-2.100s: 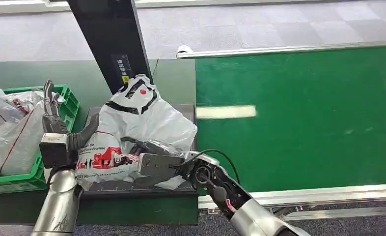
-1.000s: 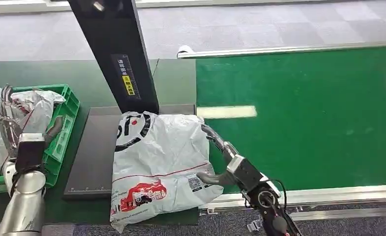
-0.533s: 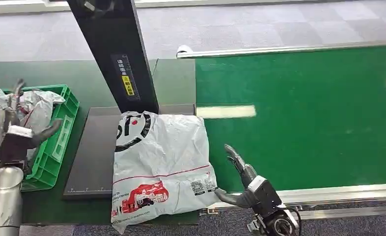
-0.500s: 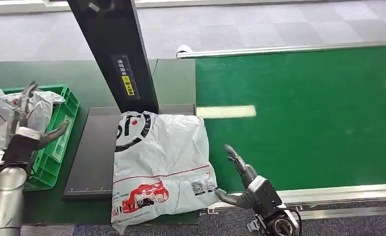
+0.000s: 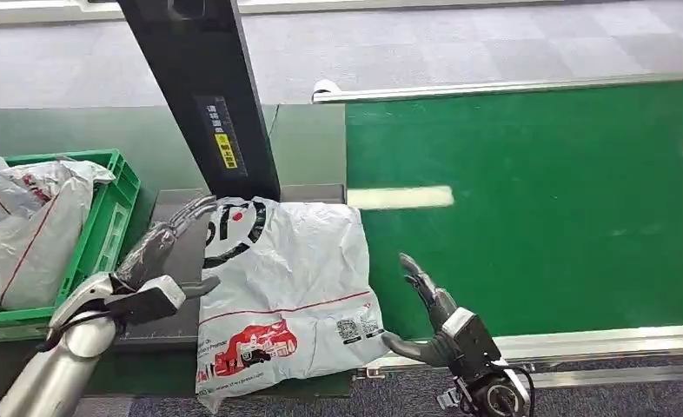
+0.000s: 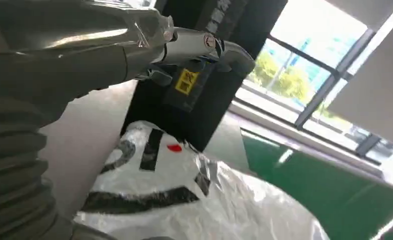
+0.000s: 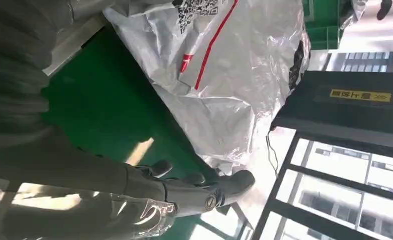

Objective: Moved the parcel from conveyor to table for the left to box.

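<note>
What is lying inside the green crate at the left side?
The green crate holds white plastic parcels with red and black print, heaped above its rim. Whatever lies beneath them, and the crate's floor, is covered.

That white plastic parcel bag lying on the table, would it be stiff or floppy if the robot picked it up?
Probably floppy: the white parcel bag is crinkled and creased all over, so it would likely sag around the left hand. Its glossy film looks slippery. It lies flat and low, suggesting soft, fairly light contents, though weight cannot be confirmed. It should not roll.
</note>
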